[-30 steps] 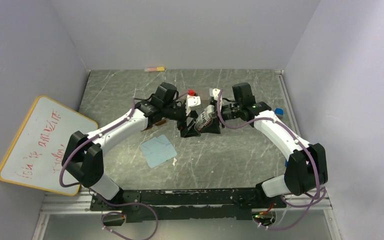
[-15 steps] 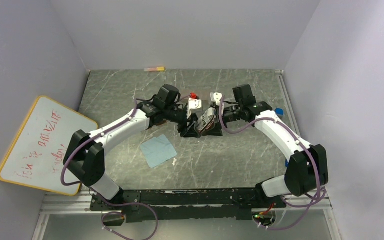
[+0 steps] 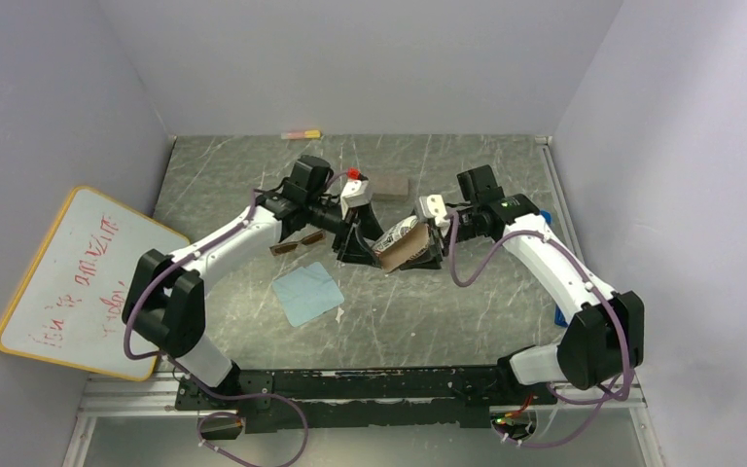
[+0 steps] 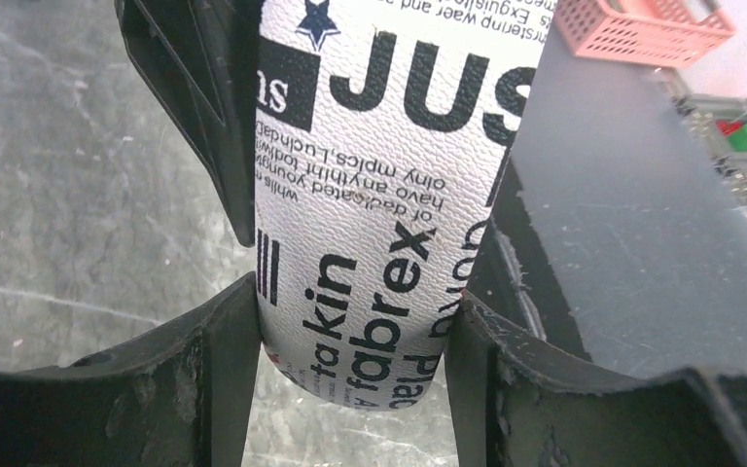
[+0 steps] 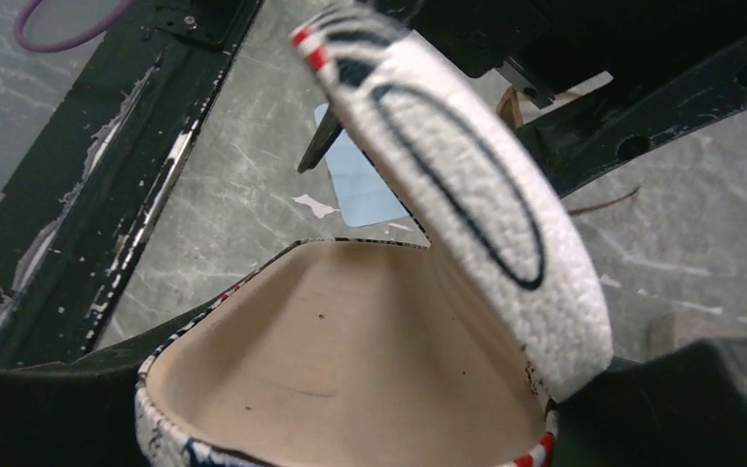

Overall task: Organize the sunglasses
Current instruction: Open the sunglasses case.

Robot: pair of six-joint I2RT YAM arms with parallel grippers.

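Observation:
On the table left of the grippers lie the thin-framed sunglasses point(image 3: 297, 243) with brown lenses, held by neither gripper. A white printed case point(image 3: 404, 248) hangs open between both grippers at mid-table. My left gripper point(image 3: 362, 238) point(image 4: 350, 341) is shut on the case's lid point(image 4: 389, 195), whose black lettering fills the gap between both fingers. My right gripper point(image 3: 430, 238) point(image 5: 350, 418) grips the case's lower shell point(image 5: 350, 341). Its tan inside is empty, and the lid point(image 5: 467, 185) stands raised above it.
A light-blue cloth point(image 3: 308, 292) point(image 5: 360, 190) lies in front of the sunglasses. A brown case point(image 3: 389, 185) rests behind the grippers. A whiteboard point(image 3: 78, 282) leans at the left wall. A small pink-and-yellow object point(image 3: 301, 134) lies at the back wall, and a blue object point(image 3: 542, 216) at the right edge.
My left gripper has closed on the case's lid and pulled it up and left, so the case now stands open. The left arm drew back, uncovering the brown-lensed sunglasses.

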